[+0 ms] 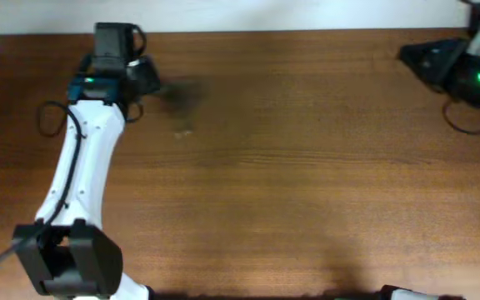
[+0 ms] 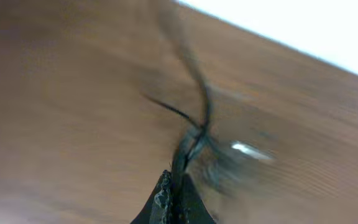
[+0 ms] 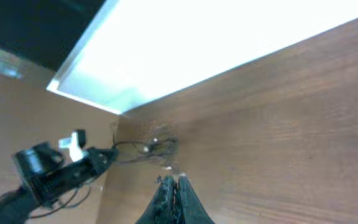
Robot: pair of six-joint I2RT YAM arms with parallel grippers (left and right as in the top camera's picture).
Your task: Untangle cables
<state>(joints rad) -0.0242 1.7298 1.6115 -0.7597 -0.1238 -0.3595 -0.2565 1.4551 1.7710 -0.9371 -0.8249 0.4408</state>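
Black, wedge-shaped plastic fingers of the left tool are pressed together on the thin black cables with small silver-tipped plugs. The strands rise out of the pinch twisted about one another, then spread into a blurred, loose clump just beyond the left tool. One bright silver plug tip shows beside that clump. The clump hangs above the surface. Under it lies the brown wood-grain bench, smooth and matt with fine streaks. Well apart from the left tool, across the bench, the right tool is pinched closed on nothing that I can see, its dark tips meeting in a point.

The step in hand looks like holding the whole tangle up in the air with one tool alone. Little seems untangled, since the cords read as one clump. The next move probably calls for the right tool to open, cross to the clump beside the left tool and pin a second strand. The cords look thin and limp, so a light pinch might slip.
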